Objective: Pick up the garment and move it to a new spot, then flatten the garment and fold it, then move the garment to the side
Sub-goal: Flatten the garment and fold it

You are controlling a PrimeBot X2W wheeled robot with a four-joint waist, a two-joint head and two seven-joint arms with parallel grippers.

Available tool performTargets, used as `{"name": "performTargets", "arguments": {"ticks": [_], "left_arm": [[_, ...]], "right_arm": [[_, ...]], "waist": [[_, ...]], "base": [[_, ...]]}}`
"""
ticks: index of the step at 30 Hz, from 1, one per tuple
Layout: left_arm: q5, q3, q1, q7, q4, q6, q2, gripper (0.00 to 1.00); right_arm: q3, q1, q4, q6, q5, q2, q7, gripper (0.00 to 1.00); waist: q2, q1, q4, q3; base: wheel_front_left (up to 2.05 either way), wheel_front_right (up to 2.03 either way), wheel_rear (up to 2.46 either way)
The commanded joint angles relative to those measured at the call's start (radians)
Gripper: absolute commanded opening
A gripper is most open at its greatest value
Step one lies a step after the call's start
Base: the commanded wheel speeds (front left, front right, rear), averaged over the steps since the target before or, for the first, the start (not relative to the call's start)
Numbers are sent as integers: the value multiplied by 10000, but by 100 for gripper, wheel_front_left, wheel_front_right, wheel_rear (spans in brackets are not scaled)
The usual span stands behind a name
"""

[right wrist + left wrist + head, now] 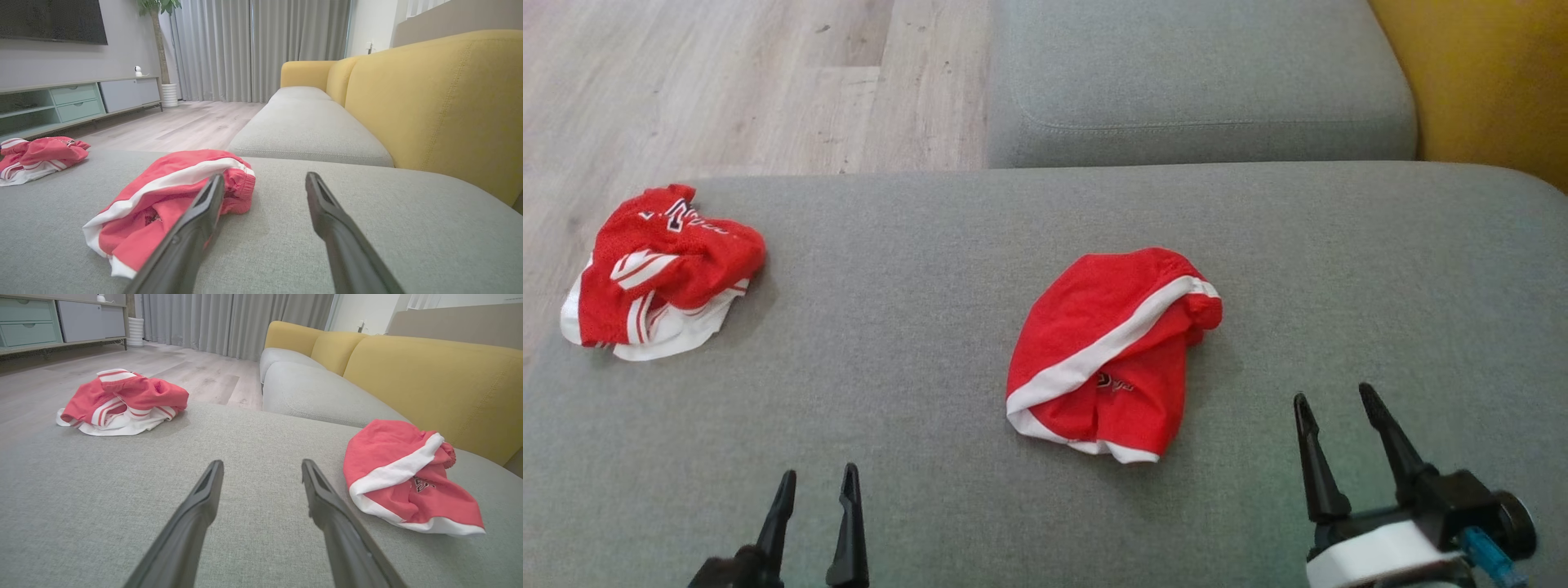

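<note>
Nearest me, left fingers (pixel 849 523) and right fingers (pixel 1313 457) both hang over the grey seat cushion (pixel 931 506), each pair spread wide w/ nothing btw them. Just ahead, btw the two pairs and closer to the right one, lies the garment (pixel 1111 351): red shorts w/ white trim, bunched in a heap, touching neither pair. Further off, nr the cushion's far-left corner, sits a second red garment (pixel 662 273), also crumpled; can't tell if it's part of the job. Beyond that, wood floor (pixel 727 82) and another sofa seat (pixel 1201 82). My read: nothing done yet, i.e. no pick-up, no move, no flatten, no fold, no shift to the side. Whole seq is ahead; first grab prob. suits the right arm
</note>
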Motion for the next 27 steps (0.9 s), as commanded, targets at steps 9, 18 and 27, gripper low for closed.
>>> {"name": "performTargets", "arguments": {"ticks": [9,18,27], "left_arm": [[316,554,-390,-95,-137,-171,-95,100],[369,517,-378,-88,-63,-166,-151,100],[369,447,-370,-68,-80,-117,-148,100]], "right_arm": [[319,-118,-59,75,249,-55,-110,100],[359,-110,-27,75,253,-55,-110,100],[389,-89,-31,75,213,-55,-110,100]], "waist": [[-1,0,-131,29],[-1,0,-97,9],[-1,0,-144,31]], "base": [[0,0,0],[0,0,0],[0,0,0]]}}
